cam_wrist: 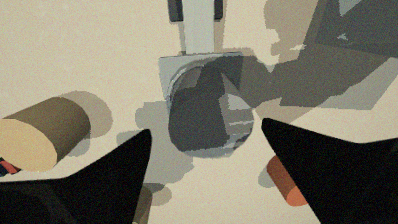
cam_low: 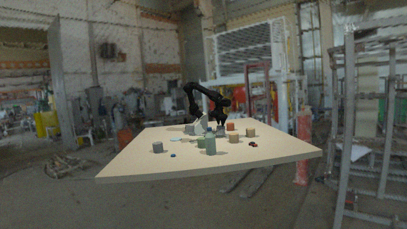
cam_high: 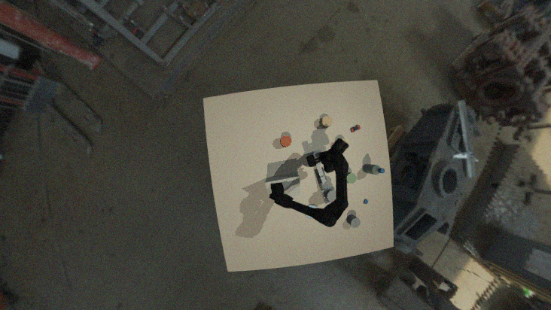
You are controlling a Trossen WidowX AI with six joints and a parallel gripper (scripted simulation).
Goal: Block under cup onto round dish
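One grey cup (cam_low: 220,130) (cam_wrist: 210,120) stands upright on an end plate of the balance (cam_high: 321,174) (cam_wrist: 199,35). The identical cup (cam_high: 329,195) (cam_low: 189,128) stands on the other end. My gripper (cam_low: 221,124) (cam_wrist: 208,128) is open and empty, pointing down just above the first cup. In the wrist view its fingertips lie on either side of that cup, with a gap on each side. The pale blue round dish (cam_high: 312,205) (cam_low: 175,139) lies on the table, partly hidden by the arm in the top view. No block is visible.
An orange cylinder (cam_high: 285,141) (cam_low: 230,126), two tan cylinders (cam_low: 250,132) (cam_low: 233,138), a green cylinder (cam_high: 351,177), a bottle (cam_low: 211,145), a grey cylinder (cam_high: 354,220), a toy car (cam_high: 355,128) and a blue cap (cam_high: 365,201) stand around. A grey upright panel (cam_low: 201,125) is beside the balance.
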